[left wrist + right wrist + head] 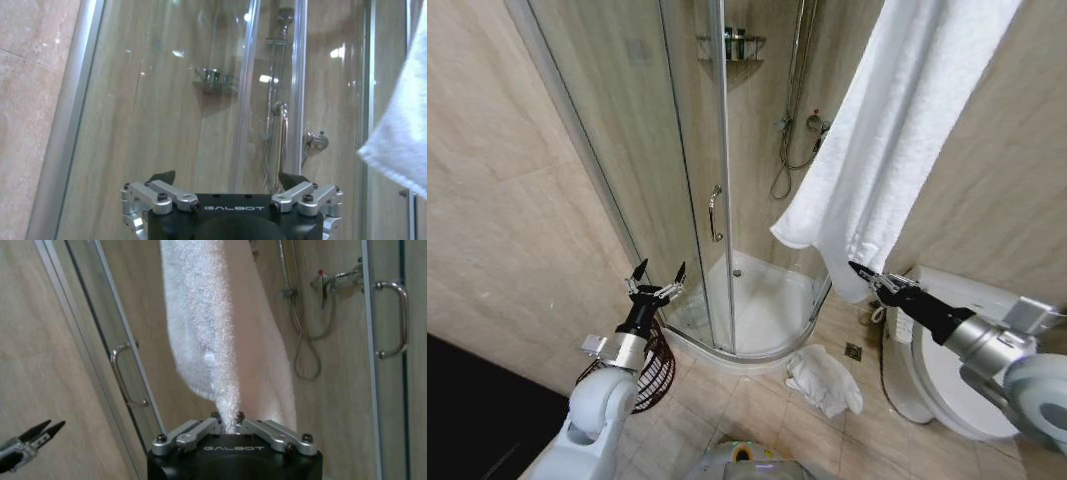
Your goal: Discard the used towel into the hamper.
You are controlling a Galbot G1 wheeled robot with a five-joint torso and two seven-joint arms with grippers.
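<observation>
Head view: the hanging towel (897,120) drapes from the upper right down to its hem; the right gripper (870,279) sits at that hem, beside the toilet (947,370). The left gripper (655,285) is raised before the shower door (627,150), jaws spread wide and empty. The hamper (659,375) stands on the floor just behind the left arm. A second, crumpled towel (825,380) lies on the floor tiles between shower tray and toilet.
Left wrist view: jaws wide apart, nothing between them; the towel's edge shows at the side, well apart from them.
Right wrist view: jaws drawn narrow on a fold of the towel, apparently pinching it, though the contact is partly hidden. The left gripper shows farther off.
Handling: the towel looks soft, limp and light; it will sag and trail, so a pinch on a thick fold near the hem seems best.
View difference: the head view gives the hamper and the floor towel; the right wrist view gives the pinch.
</observation>
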